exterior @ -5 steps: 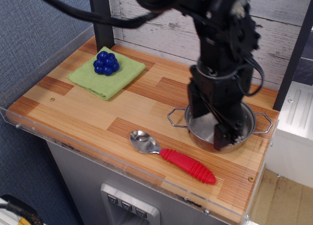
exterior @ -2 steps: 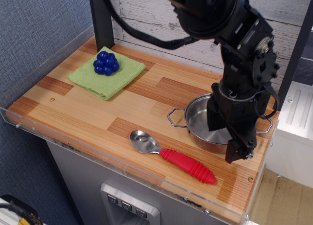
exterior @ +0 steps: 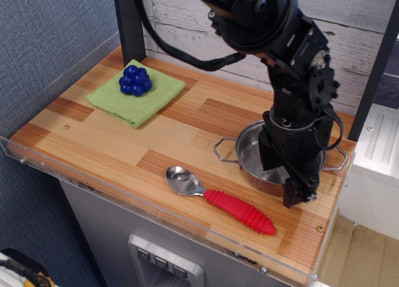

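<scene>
Low over the wooden slatted countertop [exterior: 118,143], the black robot gripper [exterior: 297,191] hangs at the front right rim of a small stainless-steel pot with two wire handles [exterior: 249,157], which stands near the counter's right end; whether its jaws are open or closed on the rim cannot be told. Just in front of the pot lies a metal spoon with a ribbed red handle [exterior: 218,199]. Well apart, at the far left, a cluster of blue toy grapes [exterior: 136,79] sits on a folded green cloth [exterior: 140,103]
</scene>
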You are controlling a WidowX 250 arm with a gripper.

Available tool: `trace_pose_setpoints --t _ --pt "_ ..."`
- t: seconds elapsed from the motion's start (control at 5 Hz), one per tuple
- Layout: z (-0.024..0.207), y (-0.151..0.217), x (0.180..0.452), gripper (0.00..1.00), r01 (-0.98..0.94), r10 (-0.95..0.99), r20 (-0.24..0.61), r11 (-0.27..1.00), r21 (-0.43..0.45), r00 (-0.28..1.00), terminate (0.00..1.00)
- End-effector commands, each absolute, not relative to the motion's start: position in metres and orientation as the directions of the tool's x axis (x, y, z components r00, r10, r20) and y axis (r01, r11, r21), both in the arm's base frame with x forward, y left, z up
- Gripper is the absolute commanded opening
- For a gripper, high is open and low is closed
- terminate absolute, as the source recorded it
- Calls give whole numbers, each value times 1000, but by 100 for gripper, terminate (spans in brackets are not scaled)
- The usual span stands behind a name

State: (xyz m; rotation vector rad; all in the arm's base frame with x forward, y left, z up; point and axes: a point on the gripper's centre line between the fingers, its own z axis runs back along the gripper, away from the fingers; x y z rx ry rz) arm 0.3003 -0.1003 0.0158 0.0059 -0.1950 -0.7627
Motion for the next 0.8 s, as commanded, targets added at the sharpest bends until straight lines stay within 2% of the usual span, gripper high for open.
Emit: trace_pose_setpoints --t 0.0,0.6 --pt "23 -100 293 100 682 -685 197 726 93 702 0" --pt "33 -97 287 100 682 -691 205 721 121 693 0"
